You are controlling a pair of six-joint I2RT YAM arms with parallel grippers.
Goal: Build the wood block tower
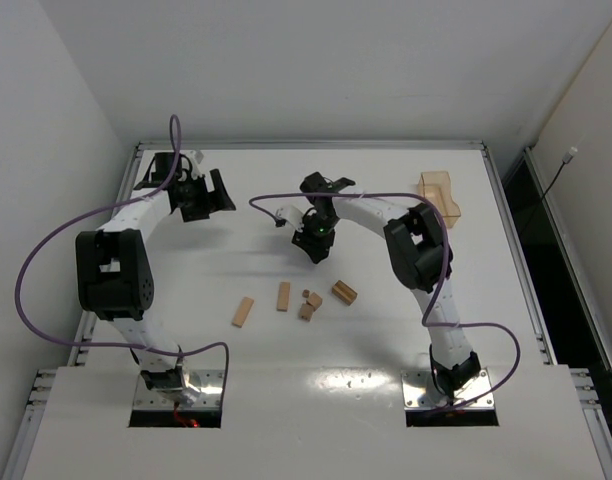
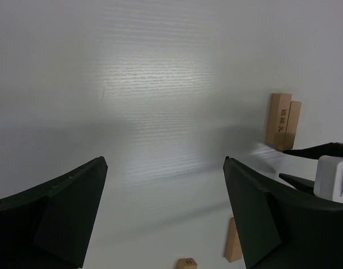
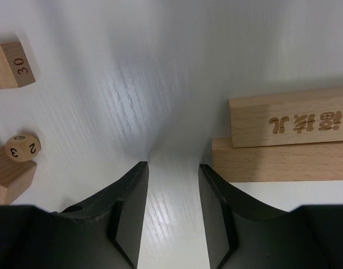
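Several light wooden blocks lie loose at mid-table: a plank, a second plank, small pieces and a two-plank stack. My right gripper is down at the table just behind them. In its wrist view the right gripper is open over bare table, with the stacked planks to its right. To its left are a block marked 30 and a tiny numbered cube. My left gripper stands at the back left. It is wide open and empty, and the stack lies far ahead of it.
A translucent amber box sits at the back right of the white table. Metal rails edge the table, and white walls close in behind and on the left. Purple cables loop off both arms.
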